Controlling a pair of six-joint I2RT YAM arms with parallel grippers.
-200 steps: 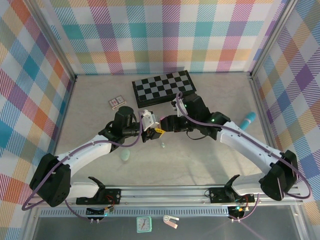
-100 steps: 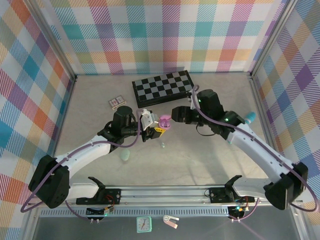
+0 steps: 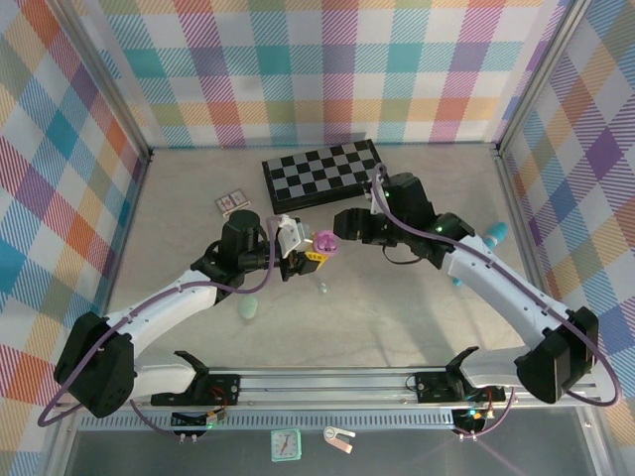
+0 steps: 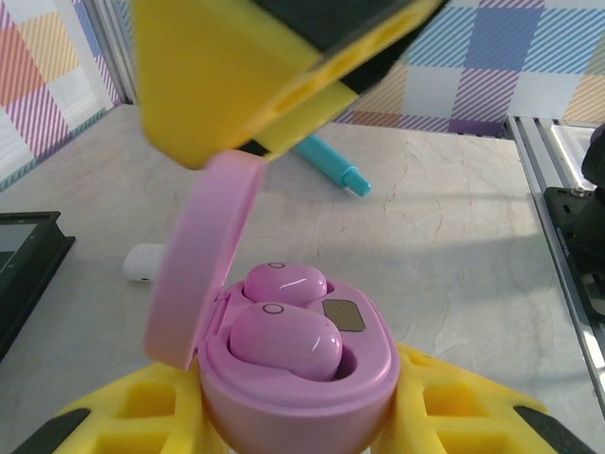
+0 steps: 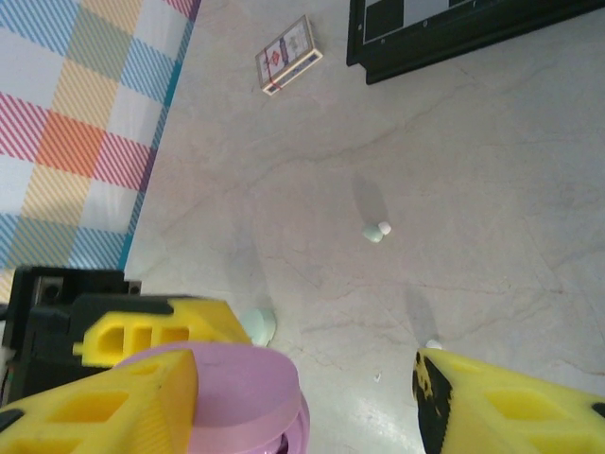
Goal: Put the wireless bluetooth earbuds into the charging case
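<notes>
The pale marbled table [image 3: 397, 317] lies under both sets of my fingers. My left fingers [image 4: 298, 421] are drawn in most of the way and clamp the lilac pebble-shaped plastic charging case [image 4: 317, 402], one yellow pad on each flank, low on its body. My right fingers [image 5: 302, 378] stand apart with nothing between them. One of them sits right at the top edge of the case's hinged lilac lid [image 4: 203, 265], which stands upright and open.

I judge the step in hand is closing up. To do it well I should keep the left grip steady and low, so the pads do not block the lid. The right fingertip should swing the lid over along its hinge arc rather than shove it sideways. The nearer bud looks slightly proud of its well, so I would check that first; a raised bud could stop the lid from snapping shut.

The two glossy lilac plastic earbuds [image 4: 284, 340] lie side by side in the case, between my left fingers, rounded like small beans, each with a tiny ring mark. A tiny mint-green plastic earbud [image 5: 376, 231] lies loose on the table beyond my right fingers.
</notes>
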